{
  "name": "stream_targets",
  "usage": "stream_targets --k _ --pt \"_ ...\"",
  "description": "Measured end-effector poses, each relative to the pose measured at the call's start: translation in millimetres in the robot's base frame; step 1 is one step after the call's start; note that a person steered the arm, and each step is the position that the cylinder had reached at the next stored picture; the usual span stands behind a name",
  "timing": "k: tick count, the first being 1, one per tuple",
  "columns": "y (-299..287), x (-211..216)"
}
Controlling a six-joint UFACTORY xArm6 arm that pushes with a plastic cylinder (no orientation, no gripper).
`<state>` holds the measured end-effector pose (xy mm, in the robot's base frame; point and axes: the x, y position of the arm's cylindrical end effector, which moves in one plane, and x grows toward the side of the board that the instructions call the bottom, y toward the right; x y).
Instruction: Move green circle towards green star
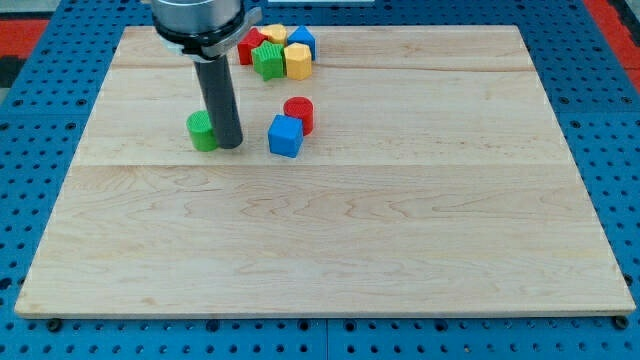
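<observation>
**Rod tip beside the green circle on a wooden bench**

A pale wooden bench (330, 250) fills most of the view, resting on a blue perforated surface (620, 150). The near half of the bench, toward the view's bottom, is bare wood.

Farther back, left of centre, a dark rod comes down from the view's top. My tip (230, 146) rests on the wood, touching or just beside the right side of the green circle (202, 131). This arm carries no pincer, so there is nothing released or clenched to report.

To the view's right of the tip, a little apart, sits a blue cube (285, 136), with a red cylinder (299, 113) just behind it, touching or nearly so.

Farthest back, near the bench's top edge, a tight cluster holds the green star (268, 61), a yellow block (297, 61), a red block (248, 45), another yellow block (274, 34) and a blue block (303, 40). The green circle lies well apart from that star, down and to the view's left.
</observation>
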<state>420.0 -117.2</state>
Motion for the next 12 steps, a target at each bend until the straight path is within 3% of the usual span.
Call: stream_targets --k 1,7,10,12 --pt "-33 7" --pt "-104 -90" --pt "-42 -76" --pt "-41 -108"
